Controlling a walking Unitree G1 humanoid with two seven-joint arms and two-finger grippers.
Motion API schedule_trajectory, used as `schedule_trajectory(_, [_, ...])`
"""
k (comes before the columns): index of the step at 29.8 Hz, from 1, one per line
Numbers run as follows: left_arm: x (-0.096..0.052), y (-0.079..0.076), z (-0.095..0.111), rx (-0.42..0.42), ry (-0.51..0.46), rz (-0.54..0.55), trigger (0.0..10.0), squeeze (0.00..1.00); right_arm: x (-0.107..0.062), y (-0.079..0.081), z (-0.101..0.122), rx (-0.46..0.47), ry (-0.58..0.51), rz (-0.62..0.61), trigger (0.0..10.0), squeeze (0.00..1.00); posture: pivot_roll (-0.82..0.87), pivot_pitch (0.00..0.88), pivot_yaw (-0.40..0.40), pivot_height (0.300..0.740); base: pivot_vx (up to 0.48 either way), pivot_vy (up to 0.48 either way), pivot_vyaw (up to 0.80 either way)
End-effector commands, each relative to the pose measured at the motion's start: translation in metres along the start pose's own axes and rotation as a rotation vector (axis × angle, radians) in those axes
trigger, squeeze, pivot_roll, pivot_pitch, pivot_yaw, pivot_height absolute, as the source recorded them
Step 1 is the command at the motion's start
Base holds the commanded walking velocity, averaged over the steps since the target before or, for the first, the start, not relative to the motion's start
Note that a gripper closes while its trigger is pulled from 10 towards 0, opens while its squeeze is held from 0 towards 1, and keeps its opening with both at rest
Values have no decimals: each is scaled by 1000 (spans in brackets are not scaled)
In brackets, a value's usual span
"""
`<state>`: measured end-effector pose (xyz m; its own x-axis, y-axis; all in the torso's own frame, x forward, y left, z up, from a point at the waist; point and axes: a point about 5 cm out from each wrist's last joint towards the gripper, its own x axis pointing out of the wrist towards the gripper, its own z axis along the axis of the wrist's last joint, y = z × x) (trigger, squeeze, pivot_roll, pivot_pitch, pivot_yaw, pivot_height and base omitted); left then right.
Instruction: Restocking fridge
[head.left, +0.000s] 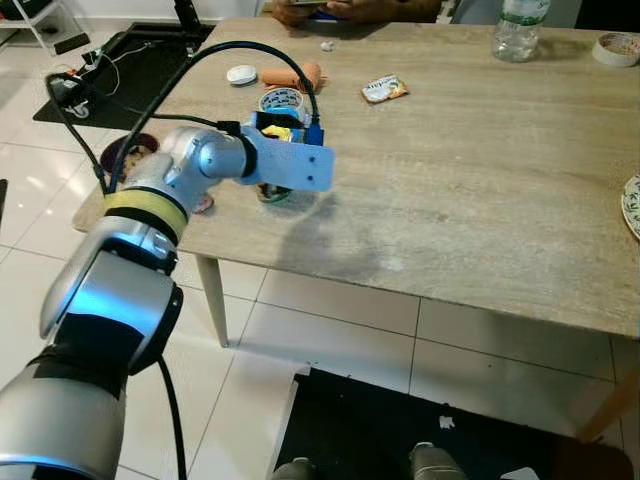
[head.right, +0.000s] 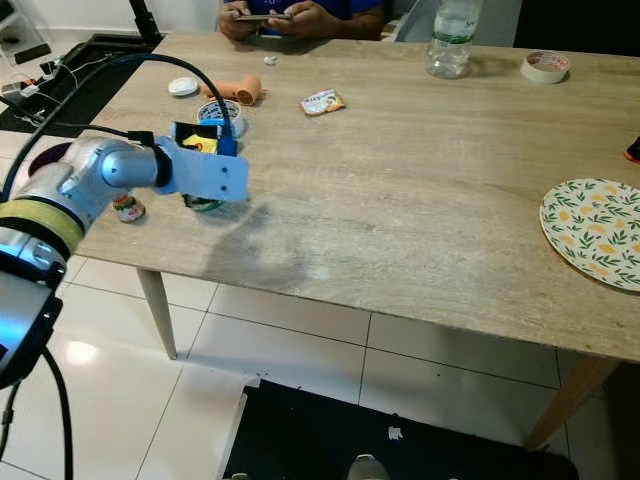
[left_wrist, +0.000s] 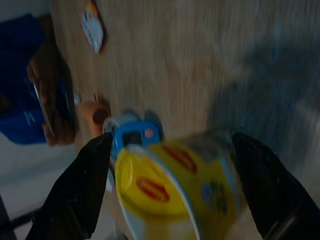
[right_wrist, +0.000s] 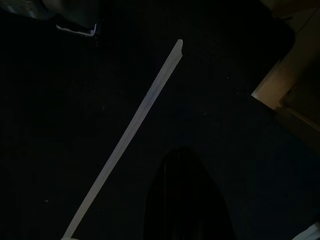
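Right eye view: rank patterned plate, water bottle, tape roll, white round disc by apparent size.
1. Patterned plate, nearest and partly cut off.
2. Water bottle, top cropped.
3. Tape roll.
4. White round disc.
The last two aren't close; tape roll clearly larger.

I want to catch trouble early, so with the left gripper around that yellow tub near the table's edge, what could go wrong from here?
1. The yellow tub sits tilted between the left gripper's fingers; it may slip if lifted quickly.
2. The blue-printed tape roll and orange item lie just beyond, so a forward swing could knock them.
3. The small jar stands by the table edge under the arm; the elbow might sweep it off.
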<state>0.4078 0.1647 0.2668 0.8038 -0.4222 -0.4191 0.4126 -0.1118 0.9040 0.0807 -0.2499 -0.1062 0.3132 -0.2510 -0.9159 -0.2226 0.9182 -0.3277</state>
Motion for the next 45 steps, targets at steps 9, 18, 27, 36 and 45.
schedule_trajectory(9, [-16, -5, -35, -20, 171, -34, 10000, 0, -1, 11, -7, -17, 21, 30, 10000, 0, -35, 183, 106, 740, 0, 0, 0])
schedule_trajectory(18, [-11, -17, -37, -39, 178, -39, 10000, 0, -1, 12, -6, -14, 19, 29, 10000, 0, -41, 186, 110, 740, 0, 0, 0])
schedule_trajectory(27, [-1, -31, -31, -41, 155, -42, 0, 0, -1, 12, -7, -7, 21, 24, 10000, 0, -54, 186, 112, 740, 0, 0, 0])
schedule_trajectory(36, [3, -34, -25, -47, 125, -67, 0, 0, -1, 11, -5, -8, 17, 21, 10000, 0, -55, 176, 110, 740, 0, 0, 0])
schedule_trajectory(45, [6, -39, -13, -149, 1, -110, 0, 0, 0, 9, 3, -10, 2, 18, 10000, 0, -53, 145, 104, 740, 0, 0, 0])
